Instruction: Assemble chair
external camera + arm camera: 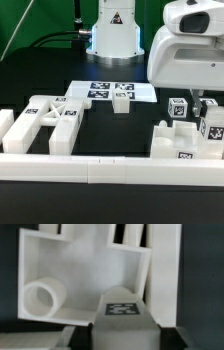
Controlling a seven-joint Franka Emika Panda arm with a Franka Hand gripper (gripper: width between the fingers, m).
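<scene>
Two views give you different halves of this moment. Nearest in the exterior view, the long white rail (100, 170) runs across the front of the black tabletop (30, 75). Just behind it, on the exterior view's left, a cut-out frame lies flat, its two joined legs side by side. On the exterior view's right, a low white piece (180, 142) sits with two tagged cubes (178, 108) beside and behind it. The bulky white arm (185, 45) hangs over that right-hand group and hides most of the claw from you there.

The wrist view shows more of the claw (125, 333). Its grey fingers (75, 336) sit against both sides of a tagged block (122, 309), with no gap that you can make out, so it reads as clamped on that block, though the picture is soft. Beyond the block lies a flat panel (100, 274) with raised edges, a round ring near one side and dark slots at its far end. You cannot tell whether block and panel touch.

Farther back in the exterior view, the marker board (100, 90) lies flat mid-table with a small block (122, 100) upright at its near edge. The robot's base (112, 30) stands behind it.
</scene>
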